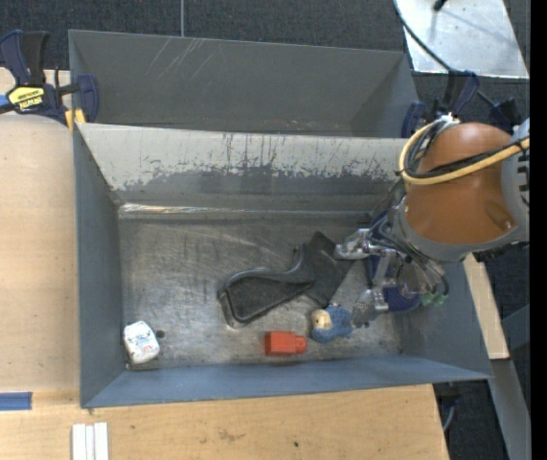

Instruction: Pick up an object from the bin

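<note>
Looking down into the grey bin (96, 286), I find the tool (361, 278) low at the right side of the floor, under the orange wrist cover (460, 185). I cannot tell from this angle whether it is open or closed. Two things are nearest to it. The black flat piece (271, 287), shaped like a handle with a loop at its left end, has its right end just beside the tool. A small blue and yellow thing (330, 324) lies near the front wall, close below the tool. A red block (284, 344) lies beside that one, and a small white thing (141, 342) is well apart in the front left corner. I judge the black piece to be light and perhaps a little bendy, so I would take it across its narrow neck, not the wide loop. The blue and yellow thing looks rounded and may roll, so it needs a hold over its middle.
</note>
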You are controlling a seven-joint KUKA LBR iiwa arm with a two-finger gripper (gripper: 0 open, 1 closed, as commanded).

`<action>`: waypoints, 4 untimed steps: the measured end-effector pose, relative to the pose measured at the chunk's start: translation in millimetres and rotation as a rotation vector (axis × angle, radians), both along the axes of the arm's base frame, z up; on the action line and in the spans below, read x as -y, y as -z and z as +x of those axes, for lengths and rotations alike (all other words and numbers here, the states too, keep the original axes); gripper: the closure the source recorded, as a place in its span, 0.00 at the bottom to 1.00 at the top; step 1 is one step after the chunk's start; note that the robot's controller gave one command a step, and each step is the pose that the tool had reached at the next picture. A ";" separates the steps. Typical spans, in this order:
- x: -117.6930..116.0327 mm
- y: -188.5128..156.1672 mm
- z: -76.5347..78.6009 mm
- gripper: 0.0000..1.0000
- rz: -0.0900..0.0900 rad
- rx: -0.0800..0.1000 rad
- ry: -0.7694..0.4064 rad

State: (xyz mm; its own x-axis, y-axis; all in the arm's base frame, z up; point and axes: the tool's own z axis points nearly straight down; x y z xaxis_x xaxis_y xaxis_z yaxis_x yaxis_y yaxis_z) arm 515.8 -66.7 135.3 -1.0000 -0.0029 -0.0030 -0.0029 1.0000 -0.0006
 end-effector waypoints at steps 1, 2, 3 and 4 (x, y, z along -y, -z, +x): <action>-56.8 14.8 50.7 0.00 0.001 0.000 0.089; -15.2 48.5 26.1 0.00 0.006 0.003 0.190; -46.6 60.1 65.7 0.00 -0.008 -0.005 0.105; -48.7 56.1 73.1 1.00 -0.002 0.032 0.109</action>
